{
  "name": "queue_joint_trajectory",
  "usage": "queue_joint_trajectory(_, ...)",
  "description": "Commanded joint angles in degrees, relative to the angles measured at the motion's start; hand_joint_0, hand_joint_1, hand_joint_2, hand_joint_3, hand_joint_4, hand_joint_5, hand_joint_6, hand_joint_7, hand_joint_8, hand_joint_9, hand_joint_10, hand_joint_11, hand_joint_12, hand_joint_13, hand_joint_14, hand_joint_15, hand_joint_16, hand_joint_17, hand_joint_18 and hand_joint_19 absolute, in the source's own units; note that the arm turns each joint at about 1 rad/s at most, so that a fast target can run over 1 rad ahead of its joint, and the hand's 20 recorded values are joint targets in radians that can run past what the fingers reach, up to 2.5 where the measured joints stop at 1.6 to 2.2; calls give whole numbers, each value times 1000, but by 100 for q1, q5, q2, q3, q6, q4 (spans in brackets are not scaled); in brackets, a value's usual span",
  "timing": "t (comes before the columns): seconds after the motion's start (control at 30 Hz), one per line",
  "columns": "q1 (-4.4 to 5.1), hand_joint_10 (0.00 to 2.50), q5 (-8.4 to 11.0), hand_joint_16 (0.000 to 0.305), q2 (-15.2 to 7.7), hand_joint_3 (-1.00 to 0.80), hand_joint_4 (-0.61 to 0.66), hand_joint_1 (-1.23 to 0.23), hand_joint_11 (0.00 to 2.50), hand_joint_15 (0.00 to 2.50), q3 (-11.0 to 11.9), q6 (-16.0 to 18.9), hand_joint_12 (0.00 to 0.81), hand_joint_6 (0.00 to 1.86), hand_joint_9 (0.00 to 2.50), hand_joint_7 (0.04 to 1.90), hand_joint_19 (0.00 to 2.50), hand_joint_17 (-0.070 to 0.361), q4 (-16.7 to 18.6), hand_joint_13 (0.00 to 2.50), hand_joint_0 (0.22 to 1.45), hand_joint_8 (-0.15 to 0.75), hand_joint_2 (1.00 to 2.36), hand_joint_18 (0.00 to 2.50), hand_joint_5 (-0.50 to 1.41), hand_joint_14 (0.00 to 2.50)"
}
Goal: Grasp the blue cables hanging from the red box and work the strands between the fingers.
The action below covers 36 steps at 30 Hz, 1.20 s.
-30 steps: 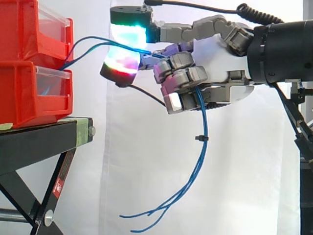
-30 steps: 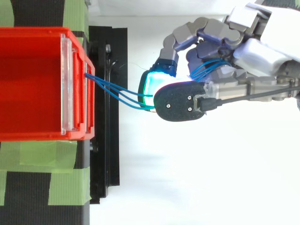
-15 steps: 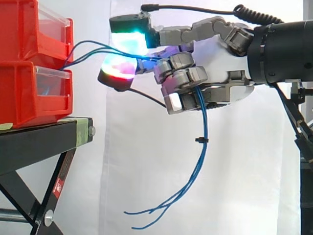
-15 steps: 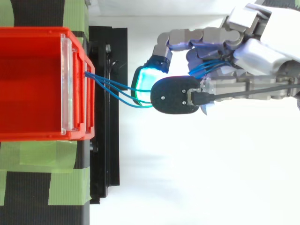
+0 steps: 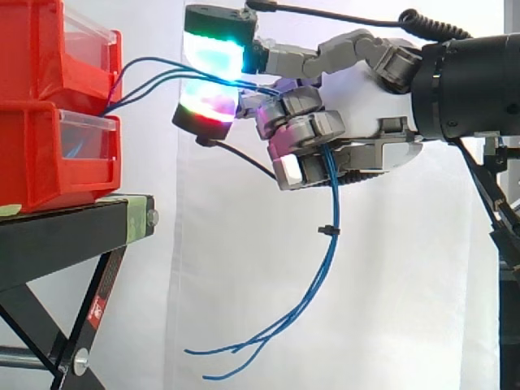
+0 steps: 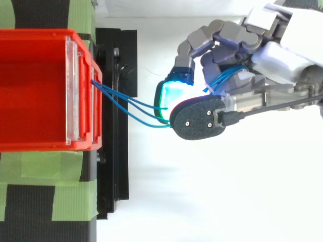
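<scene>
My hand pinches the blue cables. I should rub its pads slowly and not tug away from the red box ahead.

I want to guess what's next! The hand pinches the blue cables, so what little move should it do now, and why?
Probably rub the glowing pads gently against each other. The blue cables run from the red box, pass between those pads and through curled fingers of the hand, then hang loose, so the grasp looks made; rolling strands remains.
</scene>
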Motion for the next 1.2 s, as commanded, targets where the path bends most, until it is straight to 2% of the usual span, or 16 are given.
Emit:
queue_joint_trajectory(0.0,1,2500,0,57,-8,-314,117,-754,2417,1570,-1,1,506,1314,652,963,829,128,3,1006,945,412,1006,1265,-34,2500)
queue_joint_trajectory(0.1,1,2500,0,57,0,-322,68,-752,2417,1570,-1,1,506,1234,652,976,829,128,-6,1006,994,412,1077,1265,-2,2500)
queue_joint_trajectory(0.13,1,2500,0,57,0,-73,57,-671,2417,1570,-1,1,506,913,652,1081,829,128,-6,1006,1074,412,1062,1265,158,2500)
queue_joint_trajectory(0.17,1,2500,0,57,0,27,60,-633,2417,1570,-1,1,506,733,652,1138,829,128,-6,1006,1140,412,1020,1265,244,2500)
queue_joint_trajectory(0.2,1,2500,0,57,0,43,55,-627,2417,1570,-1,1,506,580,652,1218,829,128,-6,1006,1162,412,1001,1265,315,2500)
queue_joint_trajectory(0.27,-8,2500,0,57,0,-112,75,-608,2417,1570,-1,1,506,29,652,1498,829,128,-6,1006,1228,412,1010,1265,600,2500)
queue_joint_trajectory(0.3,-8,2500,0,57,-8,-153,82,-607,2417,1570,-1,1,506,0,652,1514,829,128,-6,1006,1235,412,1011,1265,617,2500)
queue_joint_trajectory(0.43,-8,2500,0,57,0,-247,98,-637,2417,1570,8,9,506,1,652,1546,829,128,-6,1006,1196,412,1017,1265,638,2500)
queue_joint_trajectory(0.5,1,2500,0,57,0,-202,127,-655,2417,1570,-1,9,506,150,652,1426,829,128,-6,1006,1159,412,1021,1265,532,2500)
queue_joint_trajectory(0.57,1,2500,0,57,0,-254,108,-782,2417,1570,-1,1,506,889,652,1061,829,128,-6,1006,1057,412,1017,1265,98,2500)
queue_joint_trajectory(0.67,1,2500,0,57,0,-600,109,-830,2417,1570,-1,1,506,1123,652,1033,829,128,-6,1006,973,412,1014,1265,-40,2500)
queue_joint_trajectory(0.77,1,2500,0,57,0,-776,114,-845,2417,1570,-1,1,506,1313,652,970,829,128,-6,1006,991,412,1008,1265,-92,2500)
queue_joint_trajectory(0.83,1,2500,0,57,0,-768,93,-850,2417,1570,-1,1,506,1335,652,952,829,128,-6,1006,1035,412,1009,1265,-87,2500)
queue_joint_trajectory(0.97,1,2500,0,57,0,-384,43,-776,2417,1570,-1,1,506,1260,652,981,829,128,-6,1006,1213,412,1014,1265,12,2500)
queue_joint_trajectory(1.07,1,2500,0,57,0,-420,50,-732,2417,1570,-1,1,506,1157,652,1009,829,128,-6,1006,1234,412,1012,1265,101,2500)
queue_joint_trajectory(1.17,1,2500,0,57,0,-468,71,-686,2417,1570,-1,1,506,785,652,1134,829,128,-6,1006,1233,412,1012,1265,283,2500)
